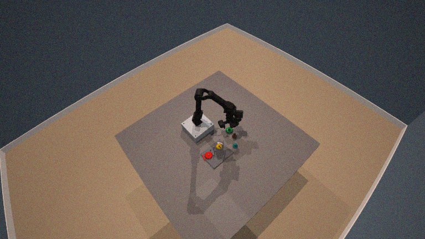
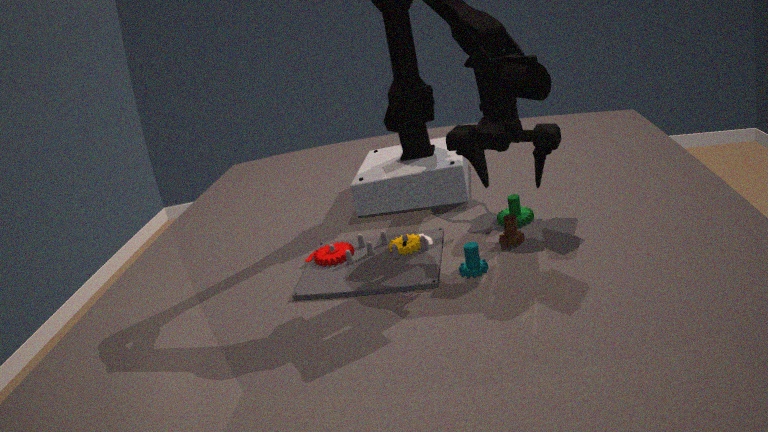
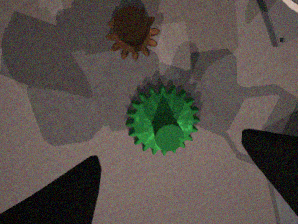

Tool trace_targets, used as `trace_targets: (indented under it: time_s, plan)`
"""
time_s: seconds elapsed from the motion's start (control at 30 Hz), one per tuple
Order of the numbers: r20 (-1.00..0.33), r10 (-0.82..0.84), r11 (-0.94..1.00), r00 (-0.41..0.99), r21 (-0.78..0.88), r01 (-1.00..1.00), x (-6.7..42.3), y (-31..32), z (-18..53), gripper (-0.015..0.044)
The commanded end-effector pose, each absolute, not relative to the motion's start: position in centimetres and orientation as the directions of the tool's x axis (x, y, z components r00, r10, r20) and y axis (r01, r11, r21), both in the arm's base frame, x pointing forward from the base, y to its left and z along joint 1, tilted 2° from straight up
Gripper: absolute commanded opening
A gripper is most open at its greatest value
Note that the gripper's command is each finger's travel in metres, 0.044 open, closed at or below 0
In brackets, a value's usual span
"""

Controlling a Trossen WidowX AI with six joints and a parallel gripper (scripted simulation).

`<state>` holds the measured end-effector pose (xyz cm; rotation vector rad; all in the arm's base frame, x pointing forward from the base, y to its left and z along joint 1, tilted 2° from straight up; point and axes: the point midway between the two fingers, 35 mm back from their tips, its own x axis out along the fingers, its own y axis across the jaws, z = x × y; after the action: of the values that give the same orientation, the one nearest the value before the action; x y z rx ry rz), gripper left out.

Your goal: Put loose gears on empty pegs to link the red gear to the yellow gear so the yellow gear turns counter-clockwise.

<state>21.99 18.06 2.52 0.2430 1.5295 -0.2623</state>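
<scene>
My gripper (image 2: pixel 512 186) (image 3: pixel 172 149) is open and empty, its fingertips above the green gear. The green gear (image 1: pixel 229 130) (image 2: pixel 526 216) (image 3: pixel 142 120), the largest loose one, stands on the table with its handle up. The brown gear (image 1: pixel 234 136) (image 2: pixel 511 238) (image 3: pixel 133 27) and the small teal gear (image 1: pixel 234 145) (image 2: pixel 472 264) stand near it. The grey board (image 1: pixel 214 165) (image 2: pixel 327 285) bears the red gear (image 1: pixel 208 155) (image 2: pixel 332 254) at its left and the yellow gear (image 1: pixel 217 146) (image 2: pixel 410 245) toward its right. Several short grey pegs stand bare around and between them.
The white arm base (image 1: pixel 196 130) (image 2: pixel 410 190) stands behind the board. The red arrow (image 1: pixel 203 157) (image 2: pixel 309 258) lies beside the red gear, the white arrow (image 2: pixel 427 239) beside the yellow one. The teal gear stands just right of the board's edge in the exterior view.
</scene>
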Motion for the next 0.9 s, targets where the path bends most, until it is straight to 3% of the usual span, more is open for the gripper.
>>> trace_targets:
  time_s: [0.0, 0.73, 0.87]
  plan:
    - [-0.999, -0.024, 0.946, 0.022, -0.016, 0.323, 22.0, 18.0, 1.9, 0.044]
    - [-0.999, -0.024, 0.946, 0.022, -0.016, 0.323, 21.9, 17.9, -0.5, 0.044]
    - [-0.999, -0.024, 0.946, 0.022, -0.016, 0.323, 21.9, 17.9, -0.5, 0.0335]
